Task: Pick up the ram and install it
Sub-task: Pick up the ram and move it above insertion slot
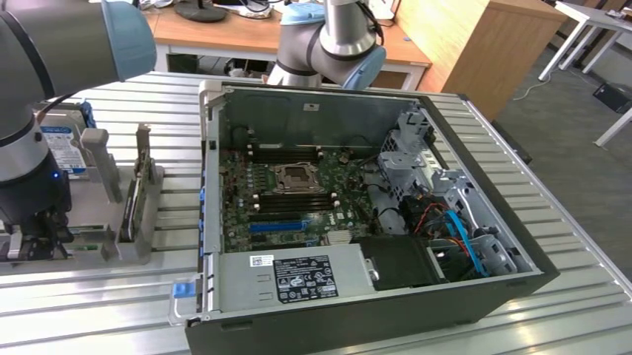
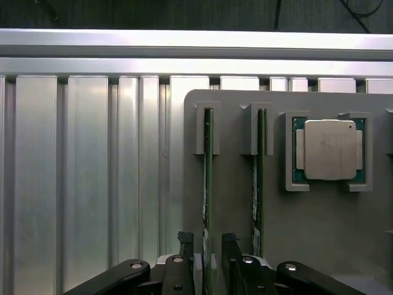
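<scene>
Ram (image 2: 207,184) on edge in holder (image 2: 307,246), long axis toward parted tool (image 2: 209,246)

I get bright, even overhead light, glare streaking the table (image 2: 86,172) ribs, and soft shadow deep inside the case (image 1: 326,115).

I saw the open computer case (image 1: 395,325) lying on the ribbed aluminium worktop (image 1: 89,318), its motherboard (image 1: 336,200) exposed, with a bare processor socket (image 1: 295,178) near the middle and a blue slot (image 1: 277,225) close by. A labelled power supply (image 1: 296,277) sat at the case's near end. At the exterior view's left stood a blue-labelled hard drive (image 1: 61,151). A processor chip (image 2: 330,149) rested in the grey holder plate (image 2: 319,233).
</scene>
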`<state>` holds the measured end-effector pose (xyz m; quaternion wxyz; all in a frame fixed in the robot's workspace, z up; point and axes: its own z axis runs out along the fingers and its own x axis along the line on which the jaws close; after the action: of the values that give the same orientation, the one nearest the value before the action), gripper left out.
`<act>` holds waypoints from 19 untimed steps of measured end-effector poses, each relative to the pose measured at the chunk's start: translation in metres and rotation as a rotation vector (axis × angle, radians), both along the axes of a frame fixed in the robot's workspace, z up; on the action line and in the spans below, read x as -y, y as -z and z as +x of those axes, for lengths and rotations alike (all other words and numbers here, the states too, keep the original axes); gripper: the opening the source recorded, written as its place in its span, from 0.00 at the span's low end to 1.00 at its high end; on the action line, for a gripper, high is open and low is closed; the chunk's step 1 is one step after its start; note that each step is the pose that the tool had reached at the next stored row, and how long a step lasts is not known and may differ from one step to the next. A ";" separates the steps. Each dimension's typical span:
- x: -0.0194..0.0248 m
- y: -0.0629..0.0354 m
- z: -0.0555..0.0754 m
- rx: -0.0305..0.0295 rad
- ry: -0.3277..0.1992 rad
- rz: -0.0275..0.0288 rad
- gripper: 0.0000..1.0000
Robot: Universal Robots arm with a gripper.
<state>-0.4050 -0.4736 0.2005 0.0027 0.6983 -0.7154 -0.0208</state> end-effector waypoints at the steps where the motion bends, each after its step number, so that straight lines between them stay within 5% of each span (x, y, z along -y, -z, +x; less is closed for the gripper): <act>1: -0.0004 0.0002 0.000 0.0000 0.000 -0.0001 0.32; 19: -0.0028 0.0003 -0.002 -0.0001 0.000 -0.0017 0.32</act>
<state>-0.4067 -0.4708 0.2002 0.0034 0.6984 -0.7154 -0.0203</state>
